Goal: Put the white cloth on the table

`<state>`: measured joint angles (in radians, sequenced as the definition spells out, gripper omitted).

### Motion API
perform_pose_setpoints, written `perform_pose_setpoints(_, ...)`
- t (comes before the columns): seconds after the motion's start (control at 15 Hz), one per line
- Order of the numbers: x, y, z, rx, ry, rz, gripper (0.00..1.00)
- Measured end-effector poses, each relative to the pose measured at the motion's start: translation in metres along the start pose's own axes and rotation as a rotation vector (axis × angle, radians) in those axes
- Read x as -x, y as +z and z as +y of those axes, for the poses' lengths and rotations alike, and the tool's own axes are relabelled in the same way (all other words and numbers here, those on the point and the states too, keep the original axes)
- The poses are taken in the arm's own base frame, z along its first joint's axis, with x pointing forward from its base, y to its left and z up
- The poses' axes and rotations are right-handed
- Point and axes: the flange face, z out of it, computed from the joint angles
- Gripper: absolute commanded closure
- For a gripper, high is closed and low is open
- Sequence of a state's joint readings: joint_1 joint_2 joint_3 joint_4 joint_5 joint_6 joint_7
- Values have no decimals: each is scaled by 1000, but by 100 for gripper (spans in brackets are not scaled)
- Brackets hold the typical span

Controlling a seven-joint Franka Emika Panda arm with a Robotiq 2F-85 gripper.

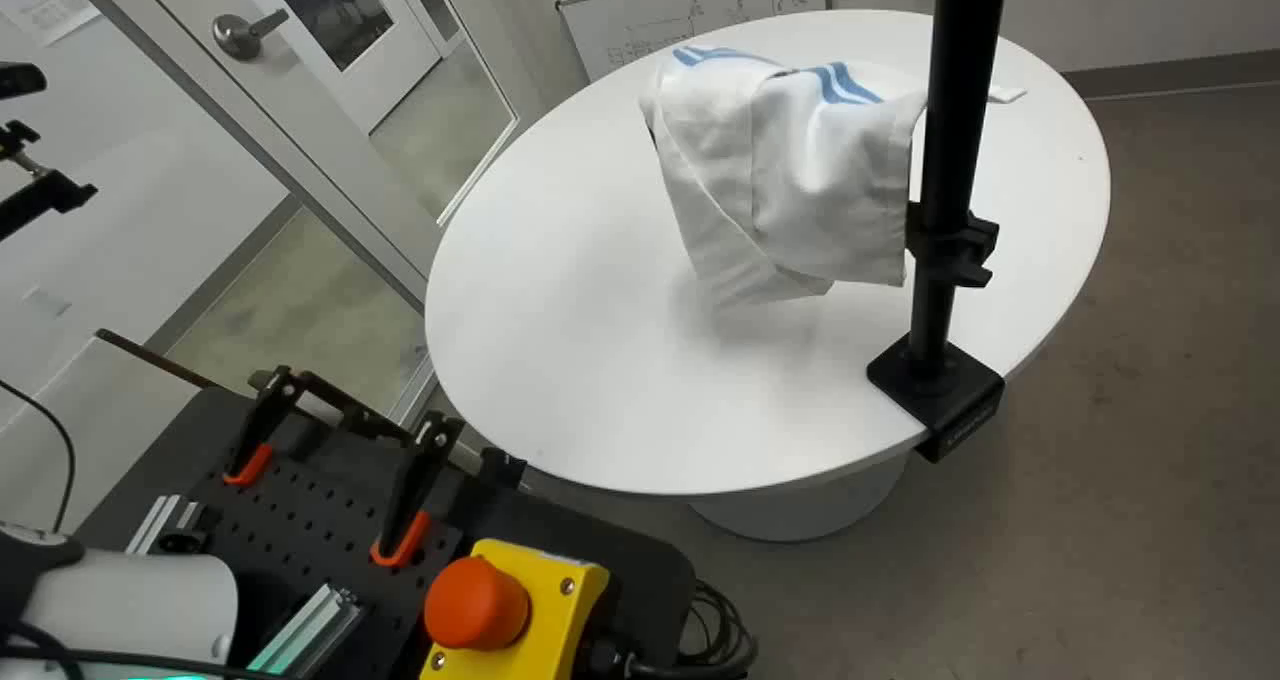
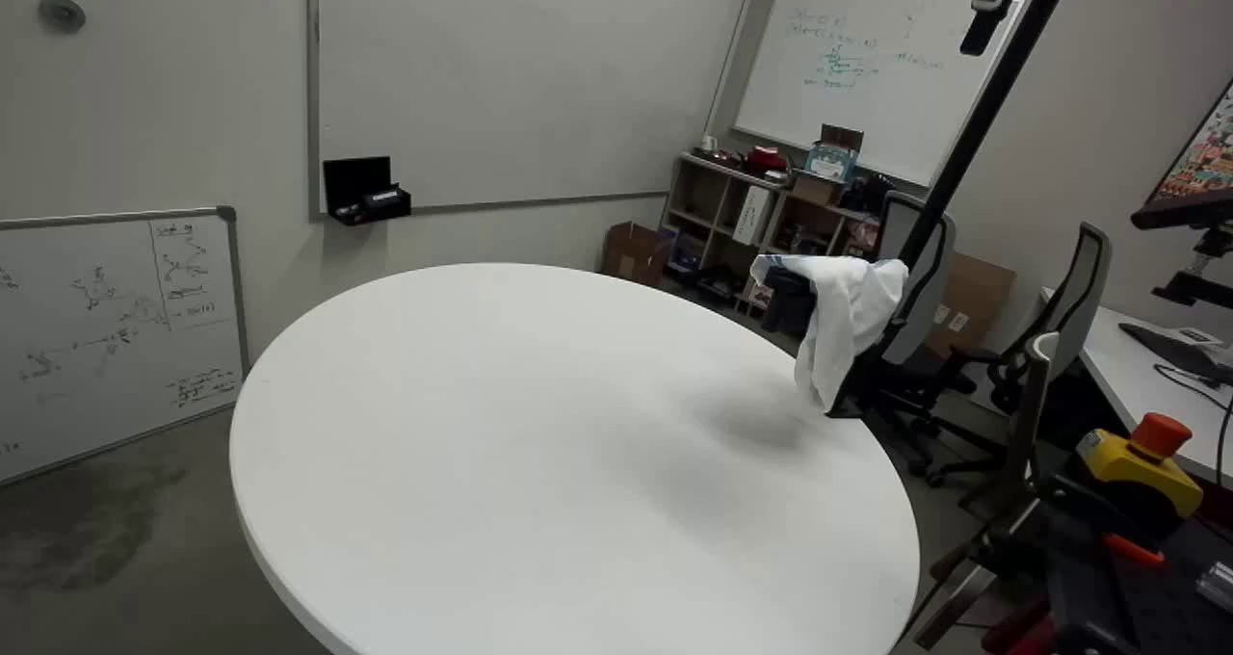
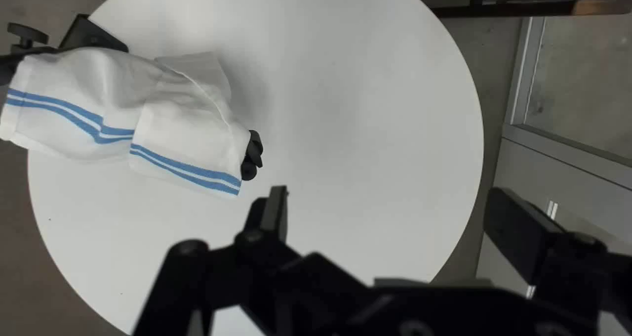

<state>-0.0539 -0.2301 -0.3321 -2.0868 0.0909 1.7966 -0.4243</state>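
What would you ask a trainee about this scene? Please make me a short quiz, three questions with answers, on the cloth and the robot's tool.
1. True or false: the tool is gripping the white cloth.
2. Pick one. The cloth is: A, folded into a square; B, draped over a black support; C, rolled up tight.
3. Fill in: the cloth's stripes are ____.

Key:
1. False; it is open, apart from the cloth.
2. B, so not laid flat on the table.
3. Blue.

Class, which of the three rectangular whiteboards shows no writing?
In an exterior view, the large middle whiteboard, with the black box-shaped holder at its lower left, looks blank. The low left whiteboard bears dark writing; the upper right whiteboard bears some green writing.
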Motion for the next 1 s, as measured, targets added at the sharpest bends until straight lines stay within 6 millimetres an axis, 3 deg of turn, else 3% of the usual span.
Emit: perform_pose_setpoints(1.0,-5,5,5,12,21,-4,0)
